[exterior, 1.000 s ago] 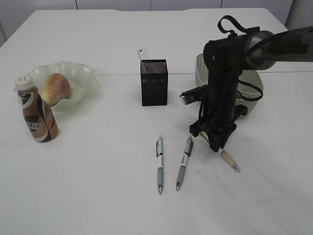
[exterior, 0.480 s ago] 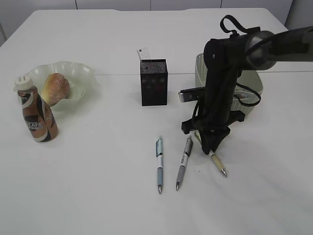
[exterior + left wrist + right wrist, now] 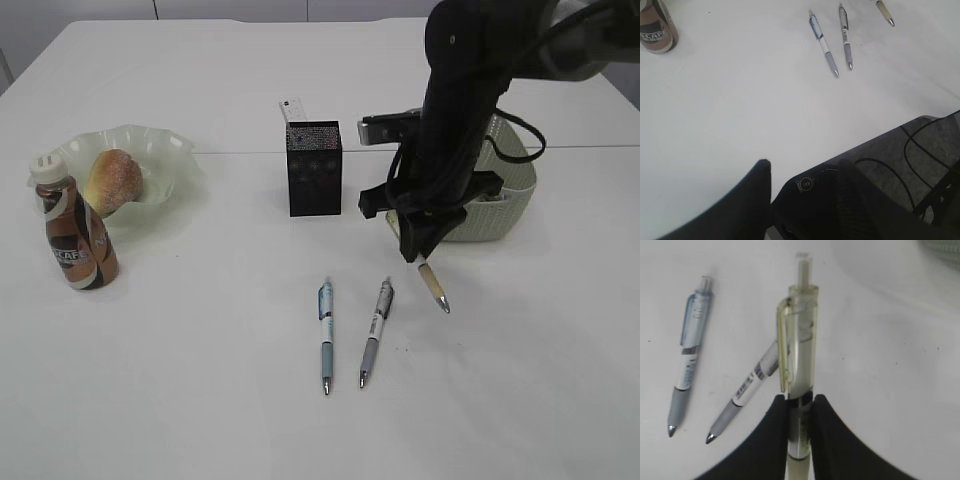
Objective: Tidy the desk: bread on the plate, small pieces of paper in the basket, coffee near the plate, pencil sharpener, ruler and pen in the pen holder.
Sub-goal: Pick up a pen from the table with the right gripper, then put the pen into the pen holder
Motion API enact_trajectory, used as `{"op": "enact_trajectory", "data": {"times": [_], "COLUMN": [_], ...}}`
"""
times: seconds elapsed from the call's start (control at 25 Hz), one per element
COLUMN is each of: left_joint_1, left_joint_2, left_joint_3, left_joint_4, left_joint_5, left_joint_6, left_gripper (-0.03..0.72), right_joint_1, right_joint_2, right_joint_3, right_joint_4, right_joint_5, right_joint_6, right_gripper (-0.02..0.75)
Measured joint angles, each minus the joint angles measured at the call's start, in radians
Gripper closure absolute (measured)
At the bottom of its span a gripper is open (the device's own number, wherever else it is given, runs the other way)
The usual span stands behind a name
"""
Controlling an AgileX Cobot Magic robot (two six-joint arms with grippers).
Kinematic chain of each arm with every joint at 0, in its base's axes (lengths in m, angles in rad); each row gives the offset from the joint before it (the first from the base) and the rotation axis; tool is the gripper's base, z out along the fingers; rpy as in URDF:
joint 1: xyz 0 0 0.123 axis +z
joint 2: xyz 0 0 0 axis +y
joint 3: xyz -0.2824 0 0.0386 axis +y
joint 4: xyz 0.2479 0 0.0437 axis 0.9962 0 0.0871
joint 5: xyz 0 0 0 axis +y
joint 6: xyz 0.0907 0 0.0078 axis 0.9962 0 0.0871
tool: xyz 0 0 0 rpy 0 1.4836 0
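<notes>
One yellowish pen (image 3: 434, 287) clamped mid-barrel in right gripper (image 3: 799, 410), hanging tip-down above table (image 3: 200, 380), between basket (image 3: 500, 205) and two pens (image 3: 350, 335) lying flat. Next: carry left to black pen holder (image 3: 315, 168), align barrel over open top beside ruler (image 3: 292, 108), lower tip inside before release. Left gripper (image 3: 790, 200): part open.

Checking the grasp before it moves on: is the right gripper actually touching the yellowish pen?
Touching. In the right wrist view both fingers of the right gripper press against the barrel of the yellowish pen, with no gap on either side.
</notes>
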Motion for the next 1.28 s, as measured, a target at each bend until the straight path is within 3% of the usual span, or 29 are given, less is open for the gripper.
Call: {"op": "enact_trajectory", "data": {"times": [0.2, 0.52, 0.68, 1.12, 1.28], "left_joint_1": [0.0, 0.0, 0.0, 0.0, 0.0], "left_joint_2": [0.0, 0.0, 0.0, 0.0, 0.0], "left_joint_3": [0.0, 0.0, 0.0, 0.0, 0.0], "left_joint_4": [0.0, 0.0, 0.0, 0.008, 0.019], "left_joint_5": [0.0, 0.0, 0.0, 0.0, 0.0], "left_joint_6": [0.0, 0.0, 0.0, 0.0, 0.0], "left_gripper": [0.364, 0.364, 0.365, 0.366, 0.369], "right_joint_1": [0.022, 0.03, 0.03, 0.03, 0.03], "right_joint_2": [-0.108, -0.299, -0.339, -0.341, -0.341], "right_joint_3": [0.082, 0.503, 0.627, 0.658, 0.658], "right_joint_4": [0.0, 0.002, 0.002, -0.005, -0.005], "right_joint_5": [-0.069, -0.638, -0.878, -1.508, -1.644], "right_joint_6": [0.0, -0.049, -0.055, -0.073, -0.075], "right_gripper": [0.653, 0.653, 0.653, 0.653, 0.653]}}
